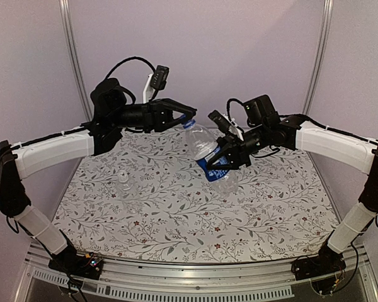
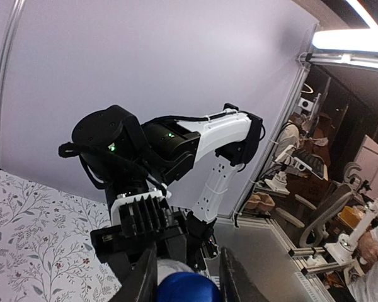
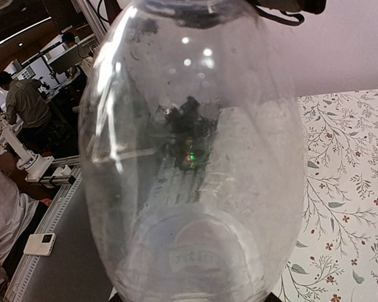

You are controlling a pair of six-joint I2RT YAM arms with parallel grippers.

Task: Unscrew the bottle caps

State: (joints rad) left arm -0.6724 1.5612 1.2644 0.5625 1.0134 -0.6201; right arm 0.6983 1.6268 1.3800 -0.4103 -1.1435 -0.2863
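Observation:
My right gripper [image 1: 219,162] is part open around the blue-and-white label band of the taller bottle [image 1: 209,154], which is tilted above the table, neck toward the upper left. The clear bottle body fills the right wrist view [image 3: 195,157]. My left gripper [image 1: 185,117] is shut on its blue cap [image 1: 189,123]. In the left wrist view, the cap [image 2: 188,289] sits between the two fingers [image 2: 142,277]. The shorter, see-through bottle [image 1: 126,190] stands upright on the left of the table, apart from both grippers, with its pale cap [image 1: 123,177] on.
A floral cloth [image 1: 195,220] covers the table. Metal frame posts [image 1: 74,56] stand at the back corners before pale walls. An aluminium rail [image 1: 195,277] runs along the front edge. The right arm [image 2: 220,145] shows beyond the left fingers.

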